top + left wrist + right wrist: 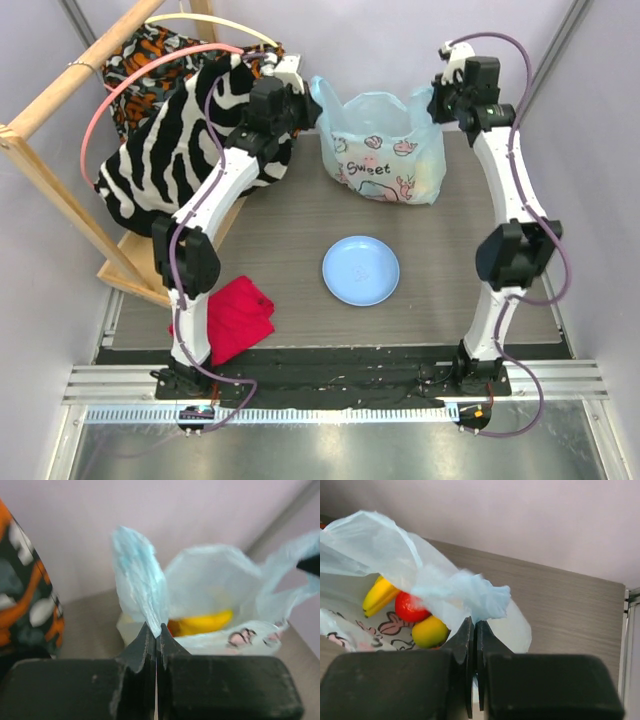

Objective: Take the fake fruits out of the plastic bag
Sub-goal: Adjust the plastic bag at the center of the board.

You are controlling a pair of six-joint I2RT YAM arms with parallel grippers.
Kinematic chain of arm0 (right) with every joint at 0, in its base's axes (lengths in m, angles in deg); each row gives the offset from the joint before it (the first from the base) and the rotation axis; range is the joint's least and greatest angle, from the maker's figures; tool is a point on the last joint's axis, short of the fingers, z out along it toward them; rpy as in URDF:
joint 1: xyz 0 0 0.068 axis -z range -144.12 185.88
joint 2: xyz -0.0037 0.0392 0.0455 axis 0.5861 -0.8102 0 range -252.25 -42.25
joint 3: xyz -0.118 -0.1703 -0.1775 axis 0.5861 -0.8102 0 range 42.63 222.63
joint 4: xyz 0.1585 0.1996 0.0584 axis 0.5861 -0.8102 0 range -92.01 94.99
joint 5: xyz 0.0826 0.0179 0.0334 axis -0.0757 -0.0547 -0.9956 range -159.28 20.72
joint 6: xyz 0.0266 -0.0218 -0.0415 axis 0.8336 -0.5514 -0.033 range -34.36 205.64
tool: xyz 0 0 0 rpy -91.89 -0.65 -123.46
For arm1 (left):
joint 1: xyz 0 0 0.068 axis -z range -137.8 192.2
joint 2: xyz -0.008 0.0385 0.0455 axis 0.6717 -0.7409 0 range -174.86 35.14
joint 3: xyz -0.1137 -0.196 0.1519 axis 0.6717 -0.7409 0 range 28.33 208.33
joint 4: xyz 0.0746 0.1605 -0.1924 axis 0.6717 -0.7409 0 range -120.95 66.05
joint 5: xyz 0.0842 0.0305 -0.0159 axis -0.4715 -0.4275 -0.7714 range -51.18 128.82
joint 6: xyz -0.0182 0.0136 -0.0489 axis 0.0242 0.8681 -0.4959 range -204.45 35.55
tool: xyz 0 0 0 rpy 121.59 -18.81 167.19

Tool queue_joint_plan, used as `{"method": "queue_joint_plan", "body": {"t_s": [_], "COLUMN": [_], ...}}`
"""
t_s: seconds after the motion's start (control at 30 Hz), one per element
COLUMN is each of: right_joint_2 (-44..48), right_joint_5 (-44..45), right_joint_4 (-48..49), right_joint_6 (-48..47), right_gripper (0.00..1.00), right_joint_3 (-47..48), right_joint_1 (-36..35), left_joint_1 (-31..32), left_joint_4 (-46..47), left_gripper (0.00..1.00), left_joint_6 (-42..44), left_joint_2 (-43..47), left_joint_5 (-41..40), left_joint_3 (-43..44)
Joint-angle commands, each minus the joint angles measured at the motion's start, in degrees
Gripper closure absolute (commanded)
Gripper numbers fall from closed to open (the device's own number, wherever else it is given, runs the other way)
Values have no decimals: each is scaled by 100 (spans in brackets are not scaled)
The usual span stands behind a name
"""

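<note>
The light-blue plastic bag [382, 150] with cartoon prints stands at the back of the table, held up between both arms. My left gripper [156, 630] is shut on the bag's left handle [142, 587]. My right gripper [474, 625] is shut on the right handle [470, 597]. Inside the bag the right wrist view shows the yellow banana bunch [377, 597], the red round fruit [410, 608] and a yellow-green fruit [430, 632]. The left wrist view shows a yellow fruit [205, 622] with some red beside it. Other fruits are hidden.
A round light-blue plate [360, 270] lies mid-table. A red cloth [232, 315] lies at the front left. A zebra-striped cloth [185, 150] and an orange patterned one [165, 55] hang on a wooden rack [60, 190] at the left, close behind my left arm.
</note>
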Motion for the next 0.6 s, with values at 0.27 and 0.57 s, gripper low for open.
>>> {"method": "queue_joint_plan", "body": {"t_s": [0.27, 0.57], "right_joint_2": [3442, 4190], "right_joint_5": [598, -1000], "right_joint_4": [-105, -1793], "right_joint_6": [-706, -1022], "right_gripper": [66, 21], "right_joint_3": [-6094, -3637], "right_joint_1": [74, -540], "left_joint_1": [119, 629], "left_joint_4": [-568, -551], "left_gripper": [100, 100], "left_joint_6": [295, 225], "left_joint_2": [2896, 3047], "left_joint_5": [1684, 2037], "left_joint_3": [-4451, -4551]}}
